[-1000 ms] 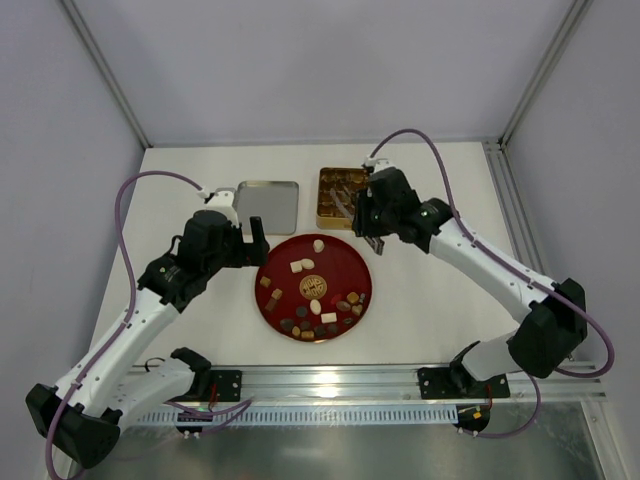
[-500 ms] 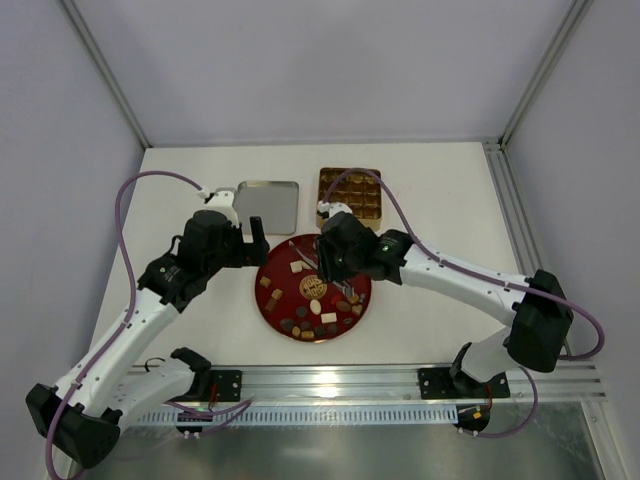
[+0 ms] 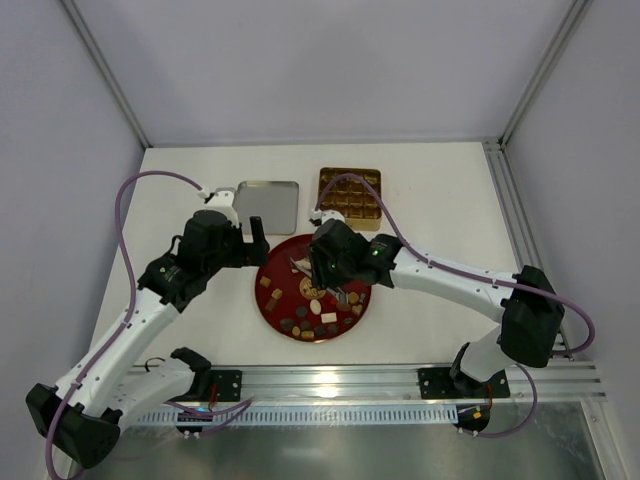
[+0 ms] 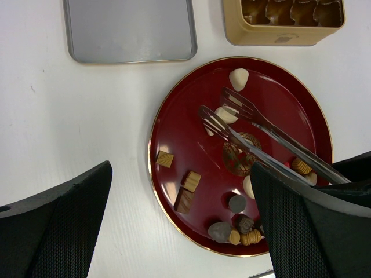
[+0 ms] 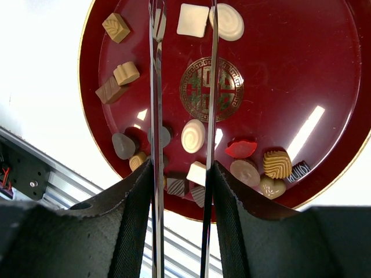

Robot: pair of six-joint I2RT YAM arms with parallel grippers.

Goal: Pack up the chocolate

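Several small dark, light-brown and cream chocolates (image 3: 320,318) lie on the round red plate (image 3: 268,297). My right gripper (image 3: 335,270) is shut on metal tongs (image 5: 155,116) and holds them over the plate. The tongs are spread open, with a square cream chocolate (image 5: 192,20) between their tips and nothing gripped. The tongs also show in the left wrist view (image 4: 255,139), over the plate's far half. My left gripper (image 3: 255,235) is open and empty, above the plate's left edge (image 4: 179,133). The gold gridded tin (image 3: 350,195) stands behind the plate.
A flat silver lid (image 3: 268,205) lies left of the tin (image 4: 284,23), behind the plate. The tin's cells are empty. An aluminium rail runs along the table's near edge (image 3: 330,380). Frame posts stand at the far corners.
My right arm has swung from the gold tin left and nearer, bringing the tongs over the red plate. The left arm has not moved.
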